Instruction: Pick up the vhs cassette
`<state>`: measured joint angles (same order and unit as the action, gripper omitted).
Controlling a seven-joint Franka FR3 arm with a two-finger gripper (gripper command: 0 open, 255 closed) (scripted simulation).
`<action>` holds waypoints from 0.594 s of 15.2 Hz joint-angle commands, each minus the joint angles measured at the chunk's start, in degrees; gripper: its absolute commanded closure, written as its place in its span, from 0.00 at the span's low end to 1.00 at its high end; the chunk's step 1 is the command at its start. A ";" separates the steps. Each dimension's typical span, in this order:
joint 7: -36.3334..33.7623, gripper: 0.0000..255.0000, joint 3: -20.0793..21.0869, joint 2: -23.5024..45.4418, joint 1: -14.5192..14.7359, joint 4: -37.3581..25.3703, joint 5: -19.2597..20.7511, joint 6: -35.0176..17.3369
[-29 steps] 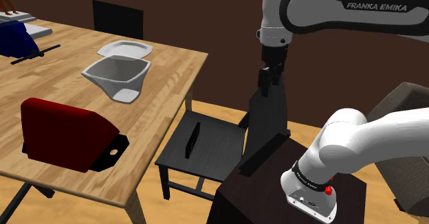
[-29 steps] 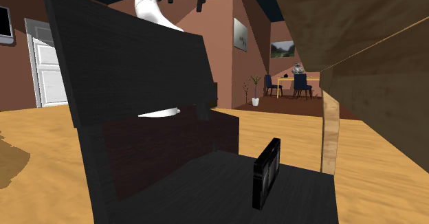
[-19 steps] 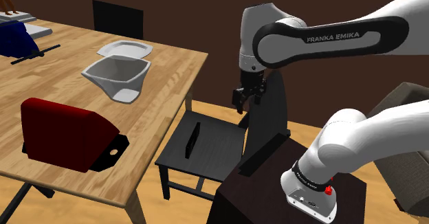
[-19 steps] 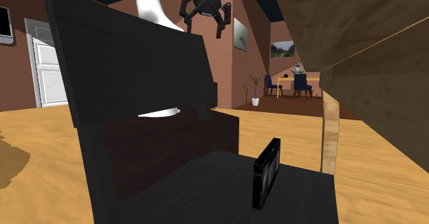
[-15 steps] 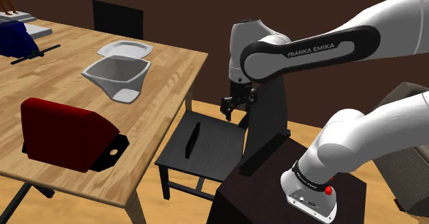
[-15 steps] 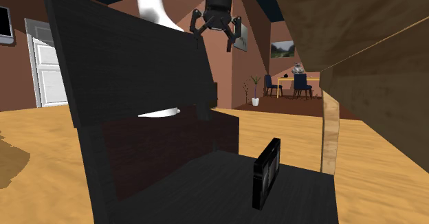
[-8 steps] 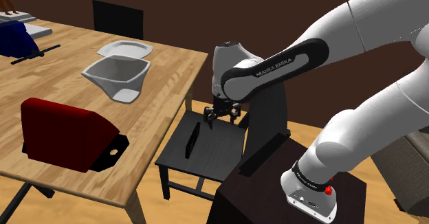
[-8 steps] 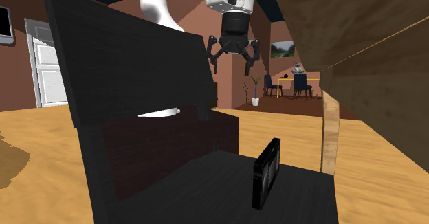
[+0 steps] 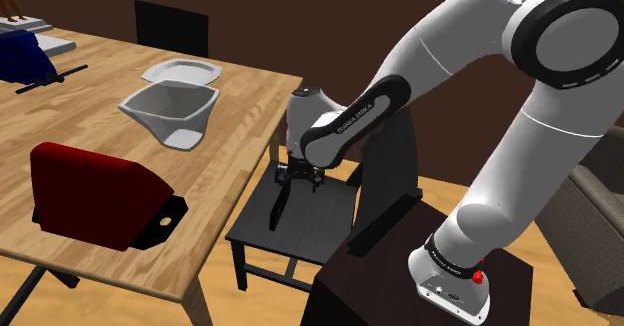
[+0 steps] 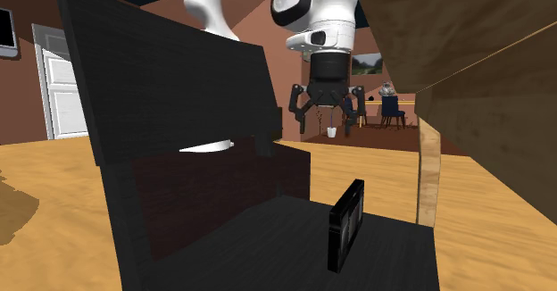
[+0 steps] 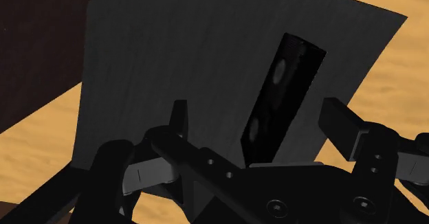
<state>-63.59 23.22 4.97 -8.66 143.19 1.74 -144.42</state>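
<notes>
The VHS cassette (image 9: 279, 206) is a thin black slab standing on its long edge on the black chair seat (image 9: 322, 202). My gripper (image 9: 299, 177) hangs just above the cassette's far end, fingers apart and touching nothing. From the second exterior view the cassette (image 10: 346, 224) stands near the seat's edge, with the gripper (image 10: 327, 111) well above it and open. In the wrist view the cassette (image 11: 282, 99) shows its two reel windows and lies between and beyond the spread fingers of the gripper (image 11: 260, 123), on the seat (image 11: 172, 51).
The chair's tall black backrest (image 9: 392, 169) rises close behind the gripper. A wooden table (image 9: 245, 109) borders the chair and carries a white bin (image 9: 172, 112), a white dish (image 9: 180, 71) and a dark red box (image 9: 95, 194). The robot's stand (image 9: 380, 284) sits by the chair.
The arm has swung down and towards the table, bringing the open gripper from above the backrest's top to just over the cassette. The cassette has not moved.
</notes>
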 commanded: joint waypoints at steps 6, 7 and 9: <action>-19.33 0.00 -7.47 16.68 4.35 -9.80 11.66 -8.51; -21.47 0.00 -8.78 18.83 5.24 -11.45 12.58 -9.37; -23.90 0.00 -10.32 21.40 6.26 -13.52 13.48 -10.32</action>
<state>-85.86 13.87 24.63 -3.12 130.88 14.49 -153.47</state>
